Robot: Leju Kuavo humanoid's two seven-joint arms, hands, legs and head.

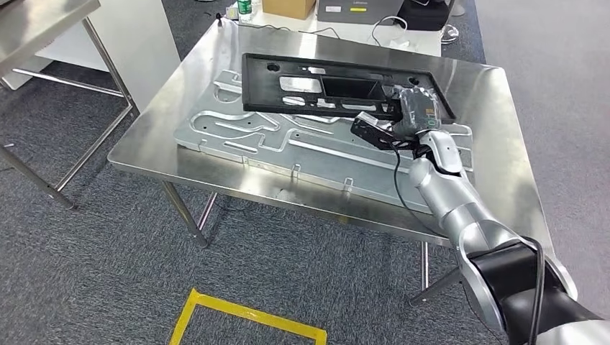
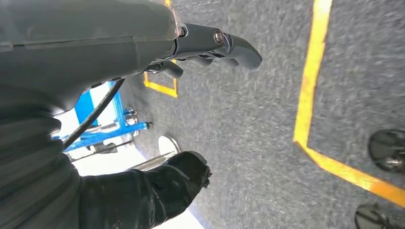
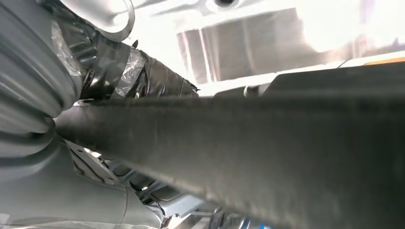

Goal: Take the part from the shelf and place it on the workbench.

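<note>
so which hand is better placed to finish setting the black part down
Right. The right hand already grips the black part at its near right corner over the workbench. The left hand hangs down by the carpeted floor, holding nothing.

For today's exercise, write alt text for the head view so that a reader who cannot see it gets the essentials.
The robot's right hand grips the near right edge of a black rectangular part, held over a silver metal plate on a steel workbench. Grey carpet with a yellow floor marking lies below.
</note>
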